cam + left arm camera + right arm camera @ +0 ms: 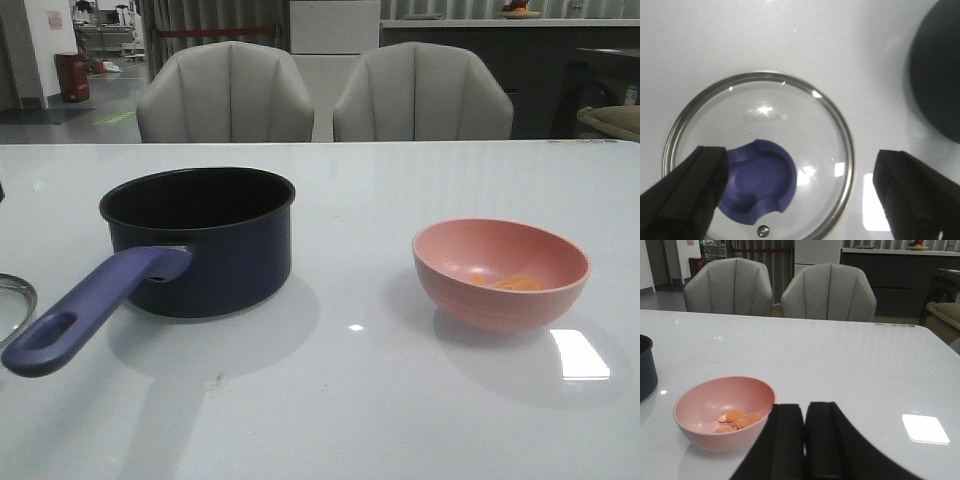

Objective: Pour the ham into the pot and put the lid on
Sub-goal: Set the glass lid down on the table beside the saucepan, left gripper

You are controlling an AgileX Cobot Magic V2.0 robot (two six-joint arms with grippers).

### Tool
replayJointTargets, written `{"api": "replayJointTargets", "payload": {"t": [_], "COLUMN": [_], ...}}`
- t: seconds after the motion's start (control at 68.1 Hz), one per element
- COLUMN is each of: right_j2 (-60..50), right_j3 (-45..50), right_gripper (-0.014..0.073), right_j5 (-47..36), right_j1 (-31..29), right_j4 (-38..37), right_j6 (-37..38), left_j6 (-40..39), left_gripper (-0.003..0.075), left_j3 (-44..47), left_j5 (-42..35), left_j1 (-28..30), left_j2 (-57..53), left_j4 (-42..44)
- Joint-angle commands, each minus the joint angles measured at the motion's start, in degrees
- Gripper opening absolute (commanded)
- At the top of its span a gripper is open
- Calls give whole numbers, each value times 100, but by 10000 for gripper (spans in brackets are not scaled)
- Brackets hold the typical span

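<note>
The left gripper [800, 195] hangs over the lid [760, 150] with its jaws spread wide, one dark finger [687, 192] on either side of the glass disc and neither seen touching it. The lid lies flat on the white table [340, 400], its purple-blue knob [759, 182] just beside one finger; in the front view only a sliver of its steel rim shows at the table's far left edge. The pot [205, 240] stands upright just beside the lid, left of centre, its black inside showing nothing, its long slotted handle [90, 305] pointing toward the camera and to the left. Well apart from it, on the right half of the table, sits the pink bowl [500, 275], upright, with the ham [736, 420], a few thin orange pieces, lying in its bottom. The right gripper [805, 440] is held near the bowl, on the side away from the pot, its two black fingers [785, 440] pressed together with only a thin line between them and nothing gripped. It touches neither bowl nor table, as far as the wrist view shows.

The tabletop is glossy white, carrying a bright rectangular reflection [578, 353] near the bowl. Behind it stand two pale upholstered chairs [225, 95], side by side, before a dim room with curtains [210, 22], a white cabinet [335, 27] and a dark counter [500, 60]; a red bin [72, 76] stands at far left.
</note>
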Motion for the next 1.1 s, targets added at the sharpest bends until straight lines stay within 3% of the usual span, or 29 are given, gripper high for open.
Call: {"api": "replayJointTargets", "payload": {"t": [0.0,0.514,0.646,1.087], "right_j2": [-113,-113,-113,-113], "right_j3": [-34,-34,-34,-34], "right_gripper": [162,162,162,162], "right_j5": [-482,-482,-482,-520], "right_j1": [-46,-46,-46,-45], "right_j4": [-91,-91,-91,-109], "right_j6": [8,8,8,-5], "left_j6": [0,0,0,0], "left_gripper": [617,616,616,616], "left_j3": [118,2298,2810,3985], "left_j5": [-384,-1835,-2327,-2647], "left_j1": [-309,-427,-680,-1679], "left_j2": [-900,-4896,-6004,-7747], "left_j4": [9,-430,-392,-517]}}
